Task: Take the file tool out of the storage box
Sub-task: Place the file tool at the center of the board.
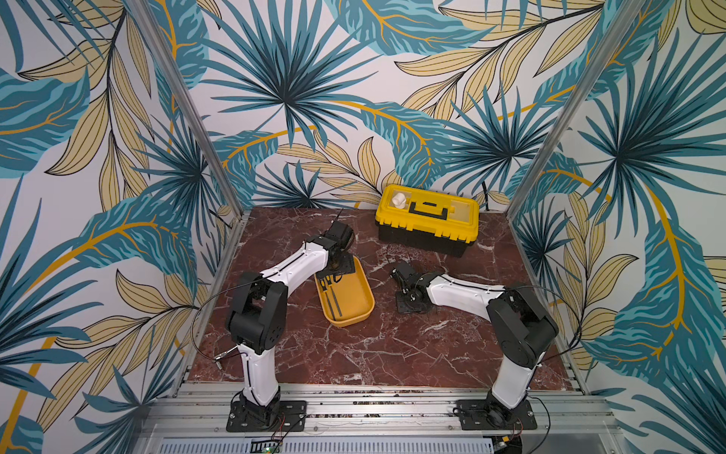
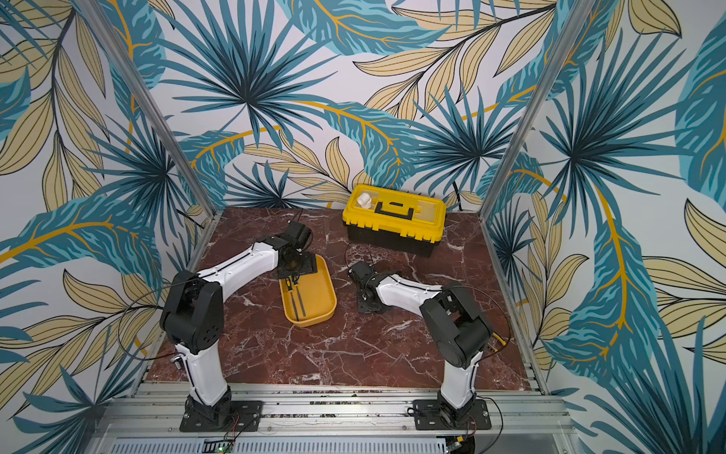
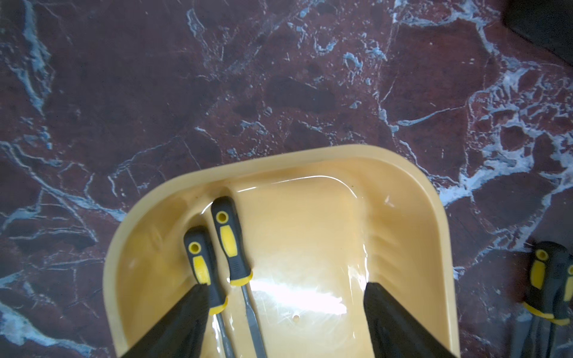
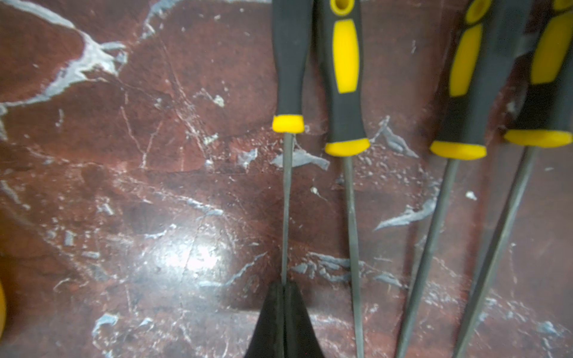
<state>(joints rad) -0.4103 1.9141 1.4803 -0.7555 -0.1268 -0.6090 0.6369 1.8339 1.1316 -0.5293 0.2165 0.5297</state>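
The storage box (image 1: 369, 300) (image 2: 332, 303) (image 3: 310, 155) is a shallow yellow-orange tray left of the table's middle. Two file tools with black-and-yellow handles lie side by side in it (image 1: 332, 300) (image 2: 298, 300); one is (image 3: 231, 241) and the other is (image 3: 198, 260). My left gripper (image 1: 332, 280) (image 2: 292, 280) (image 3: 286, 313) hangs open inside the box. One of its fingers (image 3: 186, 316) covers part of the outer file's handle. My right gripper (image 1: 408, 298) (image 2: 367, 302) (image 4: 283, 285) is low over the table, shut on the thin blade of a file tool (image 4: 286, 62).
Beside the held file, three more files (image 4: 345, 93) lie in a row on the marble table (image 1: 353, 353), right of the box; some also show in the left wrist view (image 3: 542, 279). A black toolbox with yellow lid (image 1: 428, 220) (image 2: 393, 216) stands at the back right.
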